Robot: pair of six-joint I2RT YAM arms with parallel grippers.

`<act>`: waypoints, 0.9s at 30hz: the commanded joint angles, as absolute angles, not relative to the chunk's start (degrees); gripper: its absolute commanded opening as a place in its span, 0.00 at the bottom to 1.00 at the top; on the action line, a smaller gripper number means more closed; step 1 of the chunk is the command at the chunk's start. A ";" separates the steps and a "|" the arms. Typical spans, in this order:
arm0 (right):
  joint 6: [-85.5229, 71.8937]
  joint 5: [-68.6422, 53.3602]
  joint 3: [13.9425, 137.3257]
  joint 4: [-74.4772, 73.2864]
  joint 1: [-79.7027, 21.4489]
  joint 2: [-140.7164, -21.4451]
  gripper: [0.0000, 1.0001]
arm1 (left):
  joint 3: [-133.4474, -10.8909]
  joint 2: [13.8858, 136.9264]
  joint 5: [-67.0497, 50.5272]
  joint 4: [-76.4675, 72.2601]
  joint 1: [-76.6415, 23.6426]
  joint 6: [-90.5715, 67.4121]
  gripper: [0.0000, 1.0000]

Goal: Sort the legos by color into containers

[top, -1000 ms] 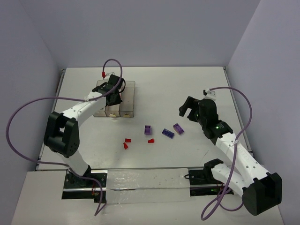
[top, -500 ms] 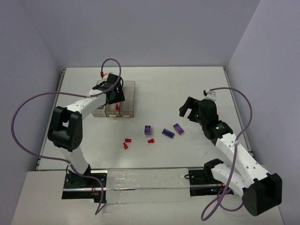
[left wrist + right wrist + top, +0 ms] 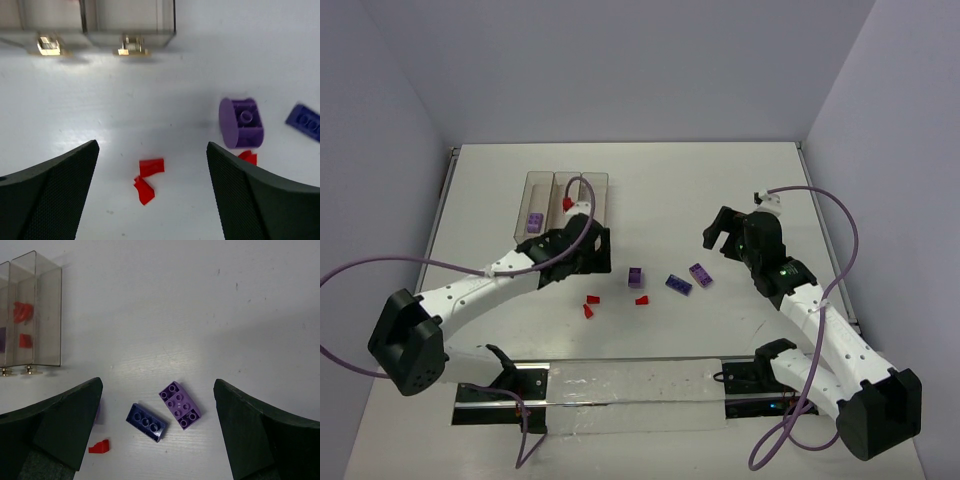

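Observation:
The containers stand at the back left; a purple brick lies in the left bin. In the right wrist view the middle bin holds red pieces. Loose legos lie mid-table: three red bits, a purple brick, a dark purple one and a lilac one. My left gripper hangs open above two red bits, holding nothing. Off to the right, my right gripper is open over the dark purple brick and the lilac brick.
Two brass feet show at the near end of the containers. A purple cable loops out from the left arm. The table's raised edges run along left and right sides.
My left gripper has opened and drawn back from over the containers toward the loose red bits. The right arm has not moved.

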State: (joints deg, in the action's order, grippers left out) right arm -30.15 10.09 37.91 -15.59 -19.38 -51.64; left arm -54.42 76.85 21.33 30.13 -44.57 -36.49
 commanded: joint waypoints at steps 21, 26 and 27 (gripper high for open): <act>-30.15 10.72 38.50 -13.24 -19.78 -51.59 1.00 | -46.52 86.20 21.15 28.38 -52.13 -46.55 0.64; -30.50 10.63 38.33 -13.01 -19.78 -51.77 1.00 | -47.26 87.68 21.88 28.04 -52.13 -46.14 0.61; -30.57 10.56 38.32 -13.01 -19.78 -51.84 1.00 | -47.44 88.17 21.88 28.04 -52.20 -46.14 0.59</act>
